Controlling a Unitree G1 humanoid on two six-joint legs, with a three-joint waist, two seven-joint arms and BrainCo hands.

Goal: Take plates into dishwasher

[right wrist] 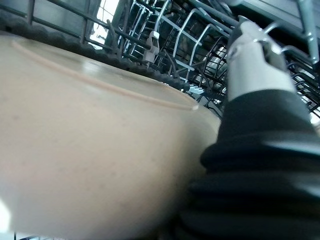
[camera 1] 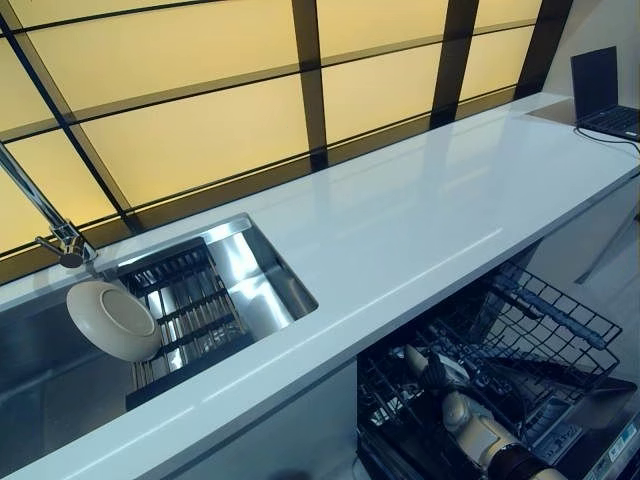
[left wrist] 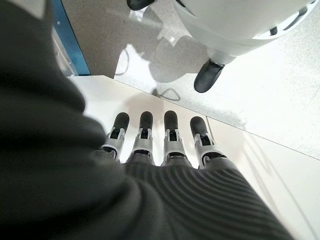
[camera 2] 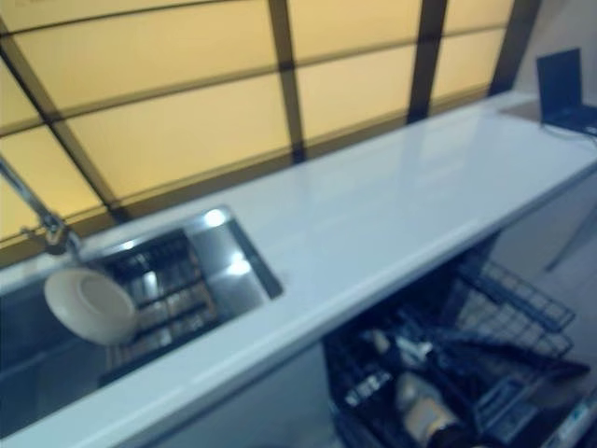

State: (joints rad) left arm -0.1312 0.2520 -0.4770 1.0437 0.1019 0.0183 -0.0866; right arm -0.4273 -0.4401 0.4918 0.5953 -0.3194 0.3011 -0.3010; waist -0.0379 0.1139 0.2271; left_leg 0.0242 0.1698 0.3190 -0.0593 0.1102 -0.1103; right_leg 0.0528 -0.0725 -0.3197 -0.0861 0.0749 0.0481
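The right hand (right wrist: 260, 100) is open beside a cream ceramic plate (right wrist: 90, 150) in the black wire dishwasher rack (camera 1: 520, 350).

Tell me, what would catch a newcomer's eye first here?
Probably the long white countertop under glowing yellow panels, then the cream dish leaning in the steel sink beneath the tap. Below the counter, the right hand reaches into the dishwasher rack; its wrist view is filled by another cream dish.
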